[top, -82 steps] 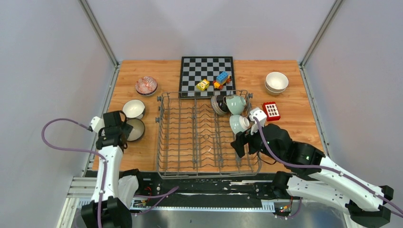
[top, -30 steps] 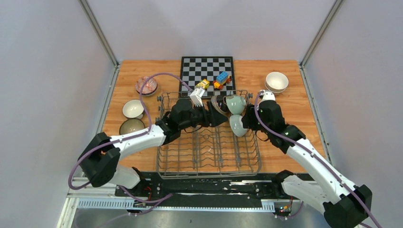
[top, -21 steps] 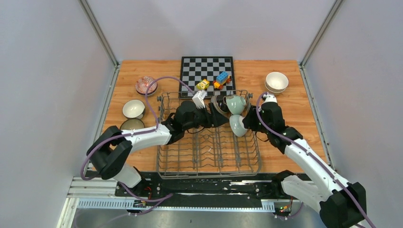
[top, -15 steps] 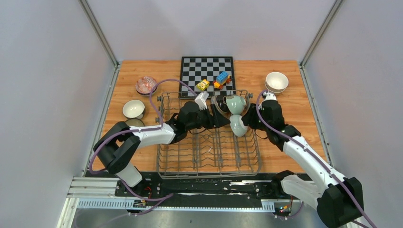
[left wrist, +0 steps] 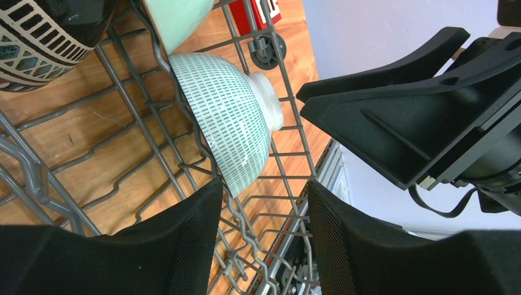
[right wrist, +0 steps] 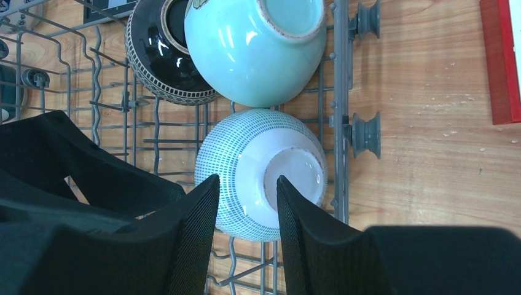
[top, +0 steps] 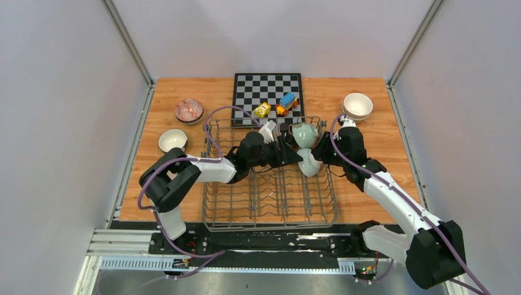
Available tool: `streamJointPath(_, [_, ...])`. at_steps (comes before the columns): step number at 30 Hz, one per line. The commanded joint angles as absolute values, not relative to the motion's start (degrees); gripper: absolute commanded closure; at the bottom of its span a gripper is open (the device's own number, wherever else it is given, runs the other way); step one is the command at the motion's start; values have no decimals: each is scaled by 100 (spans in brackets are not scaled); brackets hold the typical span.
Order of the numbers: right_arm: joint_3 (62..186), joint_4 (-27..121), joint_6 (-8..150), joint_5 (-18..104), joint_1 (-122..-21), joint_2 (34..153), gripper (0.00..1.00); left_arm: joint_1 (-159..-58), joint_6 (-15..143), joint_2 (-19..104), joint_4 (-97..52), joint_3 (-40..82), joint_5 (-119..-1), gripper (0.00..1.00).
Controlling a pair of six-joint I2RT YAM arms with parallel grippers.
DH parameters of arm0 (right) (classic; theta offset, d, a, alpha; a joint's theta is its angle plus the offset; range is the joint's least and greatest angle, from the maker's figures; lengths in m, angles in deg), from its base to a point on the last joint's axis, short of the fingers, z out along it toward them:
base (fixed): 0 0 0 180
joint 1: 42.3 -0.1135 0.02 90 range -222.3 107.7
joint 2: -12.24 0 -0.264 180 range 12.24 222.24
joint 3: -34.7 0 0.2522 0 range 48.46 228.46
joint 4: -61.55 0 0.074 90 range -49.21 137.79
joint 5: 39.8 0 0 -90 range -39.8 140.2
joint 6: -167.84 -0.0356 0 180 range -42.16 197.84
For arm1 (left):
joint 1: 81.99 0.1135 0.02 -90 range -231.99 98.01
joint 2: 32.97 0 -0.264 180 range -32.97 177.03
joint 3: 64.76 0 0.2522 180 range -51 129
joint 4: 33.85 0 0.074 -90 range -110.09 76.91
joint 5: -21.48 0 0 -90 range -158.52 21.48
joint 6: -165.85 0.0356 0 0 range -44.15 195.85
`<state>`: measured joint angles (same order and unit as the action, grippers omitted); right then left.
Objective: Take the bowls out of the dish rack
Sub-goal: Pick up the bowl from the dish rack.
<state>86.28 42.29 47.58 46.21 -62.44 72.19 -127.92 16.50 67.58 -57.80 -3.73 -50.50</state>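
The grey wire dish rack (top: 246, 196) holds three bowls at its far right: a dark-patterned one (right wrist: 153, 55), a pale mint one (top: 305, 133) and a blue-and-white patterned one (top: 307, 163) lying on its side. My left gripper (top: 289, 153) reaches across the rack, open. In the left wrist view the patterned bowl (left wrist: 230, 123) has its rim just off the left fingertip (left wrist: 206, 203). My right gripper (top: 316, 155) comes from the right, open. Its fingers (right wrist: 196, 215) stand in front of the patterned bowl's (right wrist: 246, 166) foot side without closing on it.
On the table to the left of the rack sit a reddish patterned bowl (top: 188, 110) and a cream bowl (top: 172, 140). Stacked cream bowls (top: 357, 106) stand at the far right. A chessboard (top: 268, 86) with toy blocks (top: 276, 106) lies behind the rack, and a red object (right wrist: 501, 61) to its right.
My left arm has reached further right across the rack toward the patterned bowl. Both grippers' jaws have narrowed. The right gripper has stayed by the bowl's foot.
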Motion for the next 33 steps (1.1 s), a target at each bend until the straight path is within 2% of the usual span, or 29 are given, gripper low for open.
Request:
streamJointPath(1, [8507, 4340, 4668, 4523, -6130, 7223, 57, -12822, 1551, 6923, -6007, -179, -4930, 45])
streamJointPath(11, [8450, 4354, 4612, 4451, -6128, 7291, 58, -12826, 1332, 7170, -6546, -350, -4888, 46])
streamJointPath(33, [8393, 4360, 4604, 4326, -6045, 7378, 60, -12945, 1134, 7528, -7001, -150, -4642, 59])
